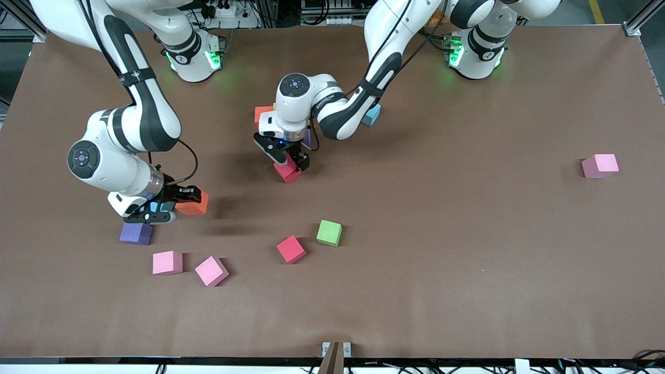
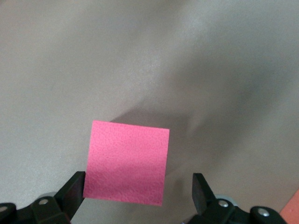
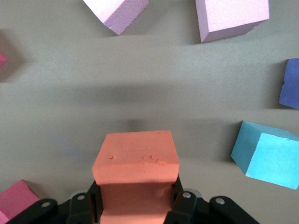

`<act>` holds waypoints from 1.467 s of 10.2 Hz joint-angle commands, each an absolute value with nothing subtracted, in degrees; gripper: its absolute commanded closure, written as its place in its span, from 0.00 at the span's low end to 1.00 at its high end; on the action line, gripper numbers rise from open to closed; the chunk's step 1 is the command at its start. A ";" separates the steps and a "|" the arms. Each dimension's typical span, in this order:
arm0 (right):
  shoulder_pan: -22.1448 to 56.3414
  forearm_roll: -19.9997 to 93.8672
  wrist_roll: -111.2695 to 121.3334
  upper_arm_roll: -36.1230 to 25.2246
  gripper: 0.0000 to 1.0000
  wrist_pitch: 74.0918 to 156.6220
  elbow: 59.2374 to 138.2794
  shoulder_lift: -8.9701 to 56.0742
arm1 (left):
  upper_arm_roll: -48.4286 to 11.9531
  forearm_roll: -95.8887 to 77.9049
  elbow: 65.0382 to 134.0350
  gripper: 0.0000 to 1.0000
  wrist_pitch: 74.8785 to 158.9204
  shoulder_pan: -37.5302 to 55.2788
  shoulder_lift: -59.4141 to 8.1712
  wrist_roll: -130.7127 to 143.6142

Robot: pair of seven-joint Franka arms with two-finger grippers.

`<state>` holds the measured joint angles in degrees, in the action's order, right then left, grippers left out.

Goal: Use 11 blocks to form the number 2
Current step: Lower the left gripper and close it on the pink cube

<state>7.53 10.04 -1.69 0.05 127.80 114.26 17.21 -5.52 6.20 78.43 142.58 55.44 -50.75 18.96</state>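
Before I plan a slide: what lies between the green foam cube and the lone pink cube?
Front view: only bare brown table between the green foam cube and the lone pink cube.

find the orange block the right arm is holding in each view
front view: orange block in the right gripper, just by the purple block.
left wrist view: not in it; the orange corner is likely another block.
right wrist view: foreground, between the jaws.
shared landmark: purple block, front and right wrist views.
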 commanded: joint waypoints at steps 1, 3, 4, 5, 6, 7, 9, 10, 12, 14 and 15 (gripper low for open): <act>6.85 10.20 -2.20 0.62 1.00 127.62 112.94 18.02 | -5.19 7.65 76.90 0.00 143.17 55.63 -52.03 18.46; 6.94 10.20 -2.20 0.62 1.00 127.62 112.94 18.11 | -5.10 7.65 76.73 0.00 144.31 55.63 -52.56 18.37; 6.94 10.28 -2.28 0.62 1.00 127.62 112.94 18.11 | -4.75 7.73 76.55 0.00 145.36 55.63 -53.25 18.37; 6.94 10.28 -2.29 0.62 1.00 127.62 112.94 18.11 | -4.66 7.73 76.12 0.05 145.89 55.63 -53.78 18.54; 6.94 10.28 -2.29 0.62 1.00 127.62 112.94 18.19 | -4.66 7.73 76.11 0.15 145.99 55.63 -53.79 18.54; 6.94 10.28 -2.20 0.62 1.00 127.62 112.94 18.19 | -4.57 7.73 76.11 0.41 145.90 55.72 -53.70 18.63; 6.86 10.28 -2.20 0.62 1.00 127.62 112.94 18.37 | -4.57 7.65 76.11 0.94 145.81 55.72 -53.53 19.33; 6.86 10.28 -2.28 0.62 1.00 127.62 112.85 18.63 | -4.57 7.56 76.20 1.00 145.64 55.72 -53.26 20.99; 6.94 10.37 -2.29 0.62 1.00 127.88 112.50 19.24 | -4.66 7.03 76.38 1.00 143.54 55.46 -52.39 28.08; 7.21 10.72 -2.37 0.62 1.00 127.88 112.50 19.42 | -4.66 7.03 76.38 1.00 134.17 54.59 -50.55 37.40; 7.29 10.81 -3.16 0.62 1.00 127.88 112.41 19.51 | -4.83 5.99 76.38 1.00 131.42 52.75 -49.75 40.23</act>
